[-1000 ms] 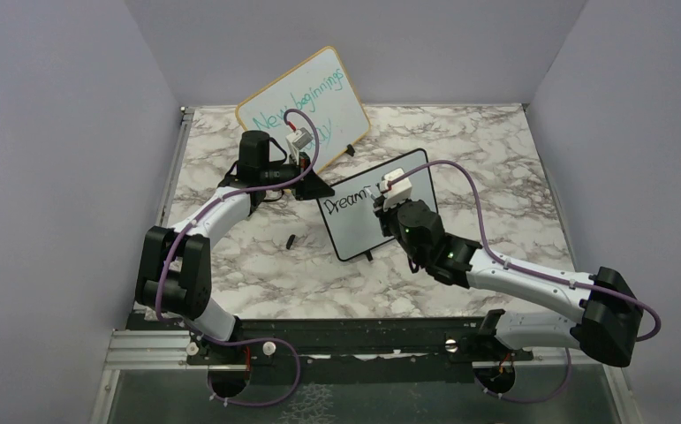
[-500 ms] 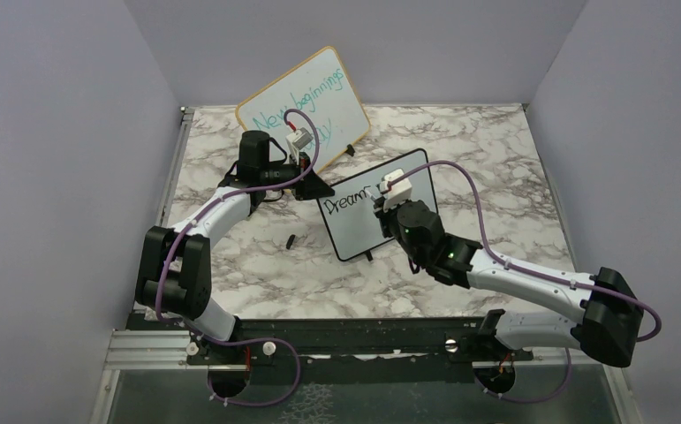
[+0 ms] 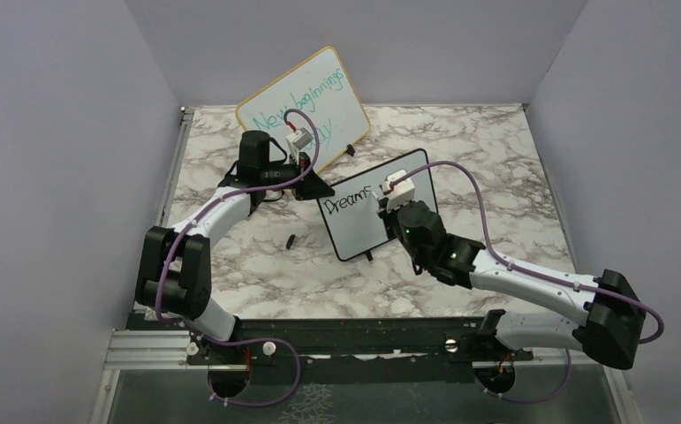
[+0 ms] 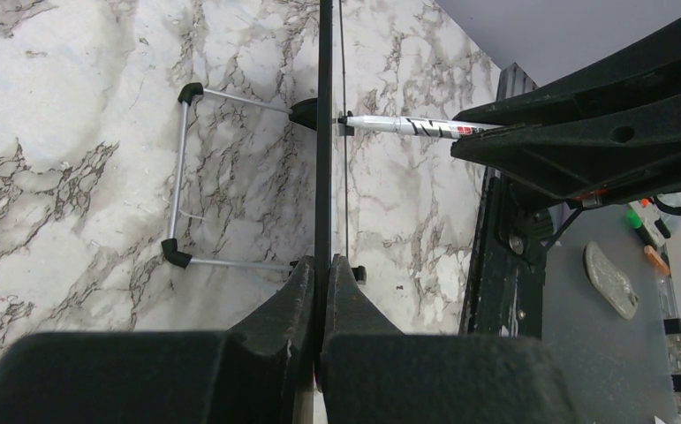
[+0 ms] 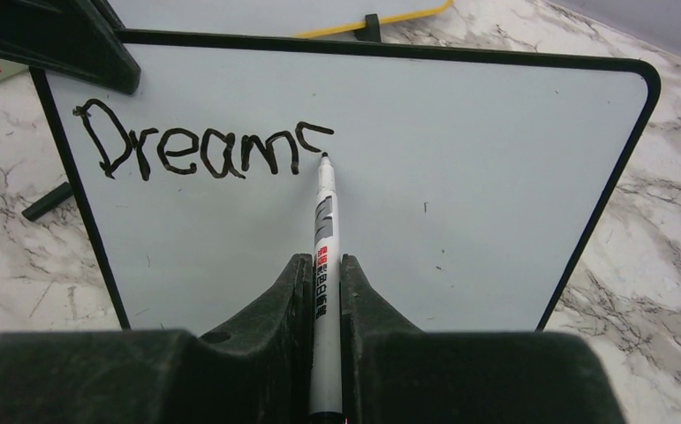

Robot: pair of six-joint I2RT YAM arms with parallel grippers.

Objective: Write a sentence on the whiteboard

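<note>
The whiteboard (image 3: 363, 231) stands tilted at mid-table, black-framed. My left gripper (image 3: 315, 187) is shut on its left edge; in the left wrist view the fingers (image 4: 322, 265) pinch the thin black frame (image 4: 323, 132). My right gripper (image 3: 384, 207) is shut on a white marker (image 5: 325, 221), and its tip touches the board (image 5: 478, 185). The sentence (image 5: 200, 150) reads "Dream" in black, with the top curve of an "s" at the marker tip. The marker also shows in the left wrist view (image 4: 416, 126), pressed against the board's face.
A larger wood-framed board with teal handwriting (image 3: 306, 102) leans at the back. A small dark cap (image 3: 291, 239) lies on the marble left of the whiteboard. The whiteboard's wire stand (image 4: 180, 168) rests behind it. Purple walls enclose the table.
The right gripper has shifted the marker slightly right along the board, and a new stroke of "s" has appeared after "Dream". The left arm has held still.
</note>
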